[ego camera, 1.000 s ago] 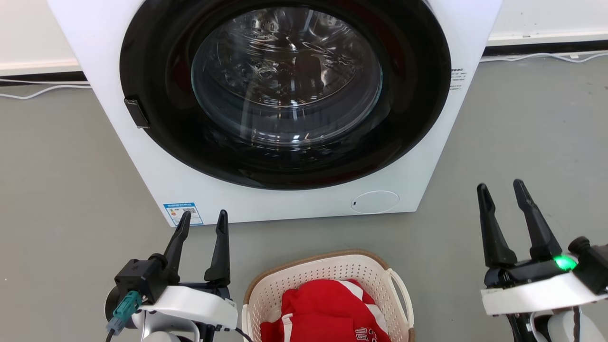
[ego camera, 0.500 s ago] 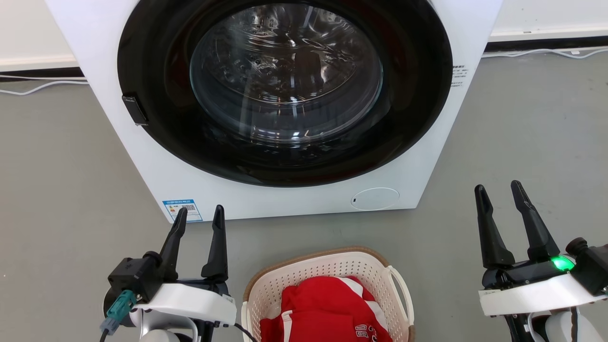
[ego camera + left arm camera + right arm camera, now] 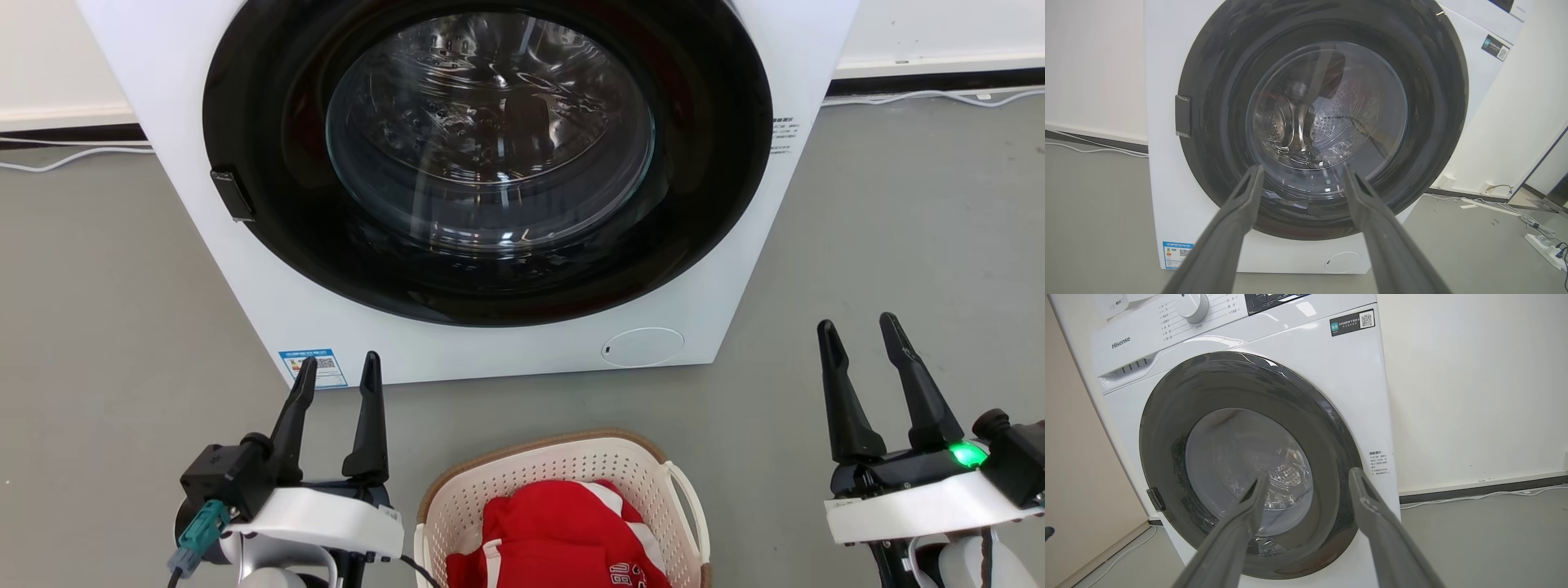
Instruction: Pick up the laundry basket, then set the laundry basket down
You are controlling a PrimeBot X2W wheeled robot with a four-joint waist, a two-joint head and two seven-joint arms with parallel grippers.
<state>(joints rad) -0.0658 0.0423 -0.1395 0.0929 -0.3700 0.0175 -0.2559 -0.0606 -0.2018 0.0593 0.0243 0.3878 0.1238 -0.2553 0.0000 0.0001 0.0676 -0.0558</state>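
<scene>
Lighting: bright, even, diffuse; shadows faint. Glare: streaks on washer door glass [image 3: 490, 131]. Wrist views: edges bowed.

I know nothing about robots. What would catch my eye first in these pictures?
A big white washing machine with a round, dark-rimmed glass door stands at the top of the head view. On the grey floor before it sits a small cream laundry basket with a bright red garment inside. The left gripper and right gripper flank the basket, both open and holding nothing.
</scene>
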